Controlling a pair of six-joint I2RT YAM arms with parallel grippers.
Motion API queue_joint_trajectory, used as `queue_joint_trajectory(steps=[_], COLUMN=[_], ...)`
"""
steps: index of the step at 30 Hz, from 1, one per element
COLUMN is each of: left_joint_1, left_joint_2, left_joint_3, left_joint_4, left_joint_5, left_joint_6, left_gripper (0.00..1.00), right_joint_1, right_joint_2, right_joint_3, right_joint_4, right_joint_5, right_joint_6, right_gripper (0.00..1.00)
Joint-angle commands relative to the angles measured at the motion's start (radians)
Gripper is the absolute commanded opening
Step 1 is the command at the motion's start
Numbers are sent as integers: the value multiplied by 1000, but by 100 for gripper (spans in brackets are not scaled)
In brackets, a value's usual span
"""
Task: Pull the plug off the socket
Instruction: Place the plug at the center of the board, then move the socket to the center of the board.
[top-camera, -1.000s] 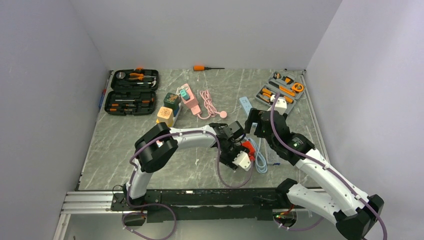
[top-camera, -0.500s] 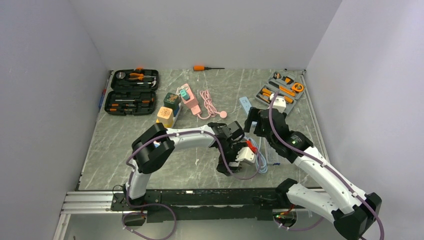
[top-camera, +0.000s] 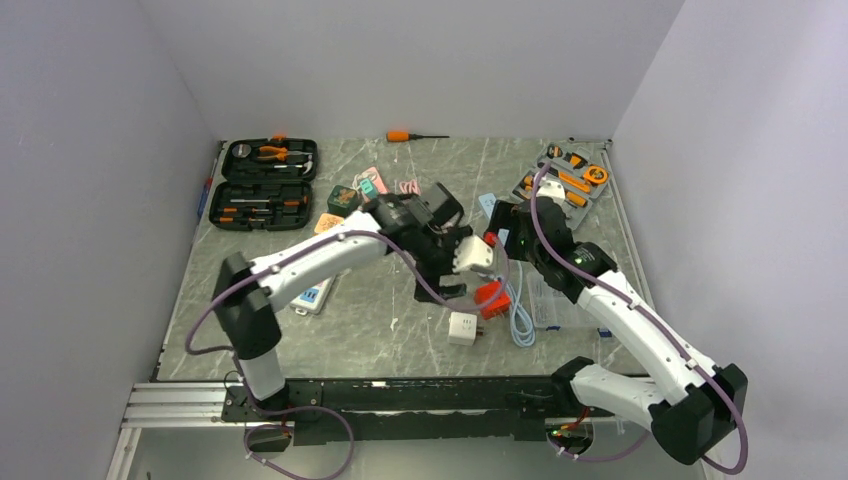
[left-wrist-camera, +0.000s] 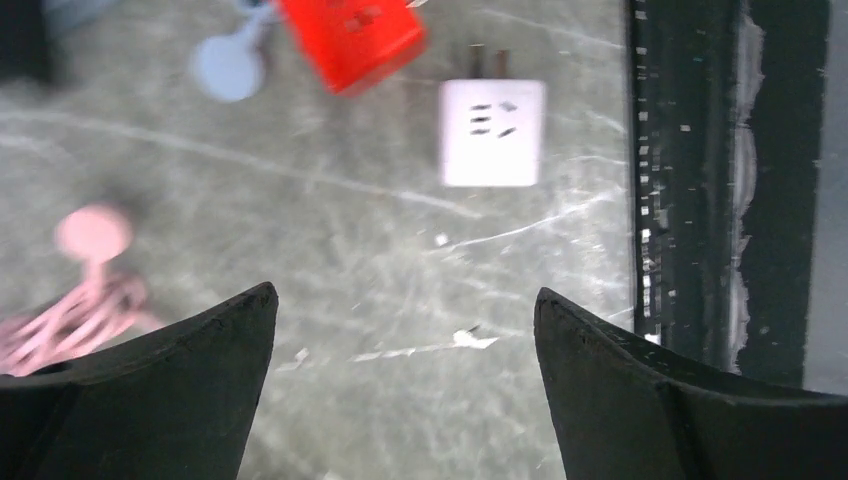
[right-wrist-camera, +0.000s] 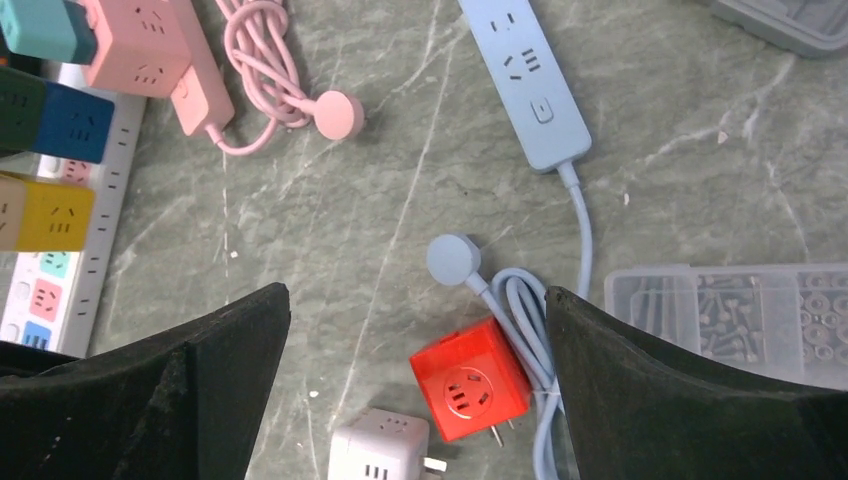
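A white cube plug (top-camera: 462, 328) with metal prongs lies loose on the table, apart from the red cube socket (top-camera: 490, 298) beside it. In the left wrist view the white plug (left-wrist-camera: 492, 132) and the red socket (left-wrist-camera: 350, 40) sit well ahead of my left gripper (left-wrist-camera: 405, 293), which is open and empty. My left gripper (top-camera: 450, 270) hovers above and behind both cubes. My right gripper (right-wrist-camera: 417, 293) is open too, looking down on the red socket (right-wrist-camera: 470, 380) and the white plug (right-wrist-camera: 380, 450). From above, the right gripper (top-camera: 505, 240) hangs just behind the red socket.
A blue power strip (right-wrist-camera: 525, 85) trails its coiled cable (right-wrist-camera: 520, 305) past the red socket. A pink strip (right-wrist-camera: 150, 50), a white strip with coloured cubes (right-wrist-camera: 50, 270) and a clear screw box (right-wrist-camera: 730, 320) lie around. Tool cases (top-camera: 265, 185) stand at the back. The table's dark front rail (left-wrist-camera: 700, 200) is close to the white plug.
My left gripper has opened and let the white plug go; it now lies on the table by the red socket. The left arm has swung back toward the table's middle.
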Motion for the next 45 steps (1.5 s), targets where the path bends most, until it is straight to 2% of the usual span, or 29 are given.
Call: queue_joint_trajectory(steps=[1, 4, 6, 8, 11, 16, 22, 33, 35, 41, 45], left_joint_1=[141, 293, 391, 478, 597, 712, 734, 734, 734, 734, 734], left_joint_2=[-121, -94, -85, -118, -182, -204, -122, 20, 40, 74, 82], left_joint_3=[119, 307, 361, 321, 153, -13, -50, 0, -8, -39, -75], left_joint_4=[-43, -118, -139, -93, 59, 227, 316, 408, 428, 469, 485], left_joint_5=[-46, -20, -58, -105, -151, -225, -258, -201, -209, -212, -238], left_joint_6=[-38, -128, -158, -187, -208, -247, -298, -352, -351, -322, -293], left_gripper=[99, 99, 99, 99, 100, 99, 99, 99, 99, 100, 91], right_joint_1=[-21, -22, -21, -19, -7, 74, 189, 192, 187, 153, 138], right_joint_2=[28, 88, 141, 201, 283, 410, 630, 902, 944, 1057, 1101], right_joint_3=[71, 121, 153, 184, 225, 299, 477, 557, 575, 631, 646], right_joint_4=[73, 75, 79, 90, 95, 135, 148, 417, 460, 511, 522], right_joint_5=[-89, -101, -120, -147, -165, -148, -52, -148, -178, -248, -278], right_joint_6=[-35, -44, -48, -47, -53, -94, -190, -306, -301, -263, -252], right_gripper=[100, 100, 100, 100, 100, 100, 100, 99, 96, 81, 72])
